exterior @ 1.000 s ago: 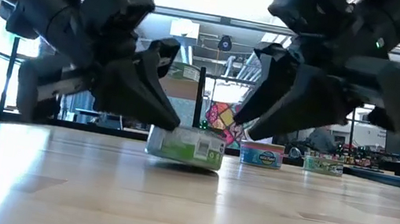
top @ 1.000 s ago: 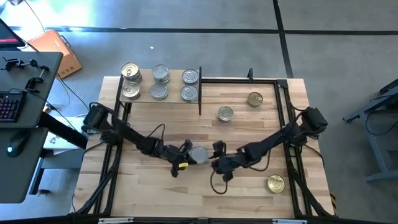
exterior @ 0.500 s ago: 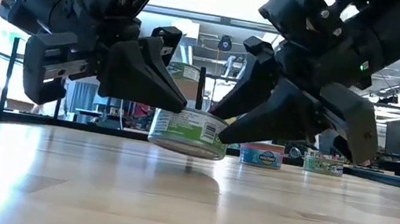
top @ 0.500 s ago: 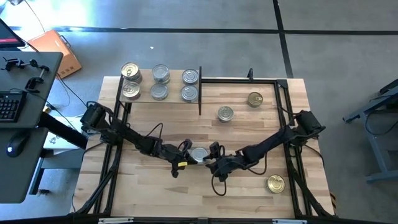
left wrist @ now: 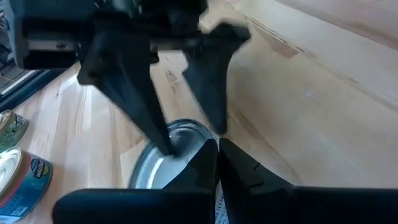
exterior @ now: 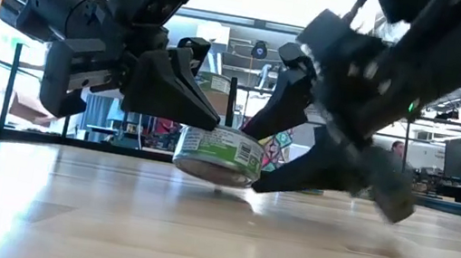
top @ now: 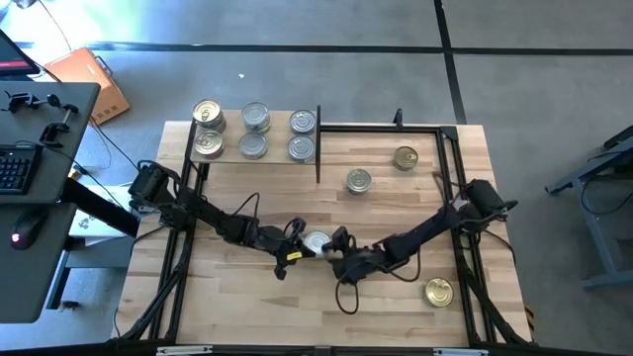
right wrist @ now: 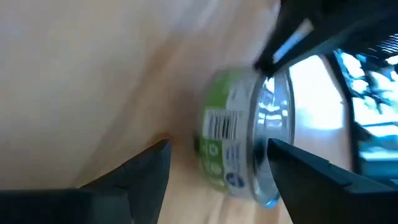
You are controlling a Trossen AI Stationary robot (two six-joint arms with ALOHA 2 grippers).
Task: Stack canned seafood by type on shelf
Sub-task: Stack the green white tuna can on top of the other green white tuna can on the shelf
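Left end effector (exterior: 182,94) gripping green-labelled tin (exterior: 219,153), lifted off table (exterior: 108,211)

The tabletop (top: 257,307) is pale wood in glued strips, smooth with a soft satin sheen that mirrors the room light in the low view, and the shelf (top: 272,146) is a board of the same light wood on thin matt black metal uprights. The green-labelled tin (exterior: 218,154) has a glossy printed paper wrap and a bright, ridged silver metal lid, while the loose gold-topped tin (top: 438,292) has a warmer brassy shine. The left hand (top: 295,247) and the right hand (top: 336,251) are matt black plastic.
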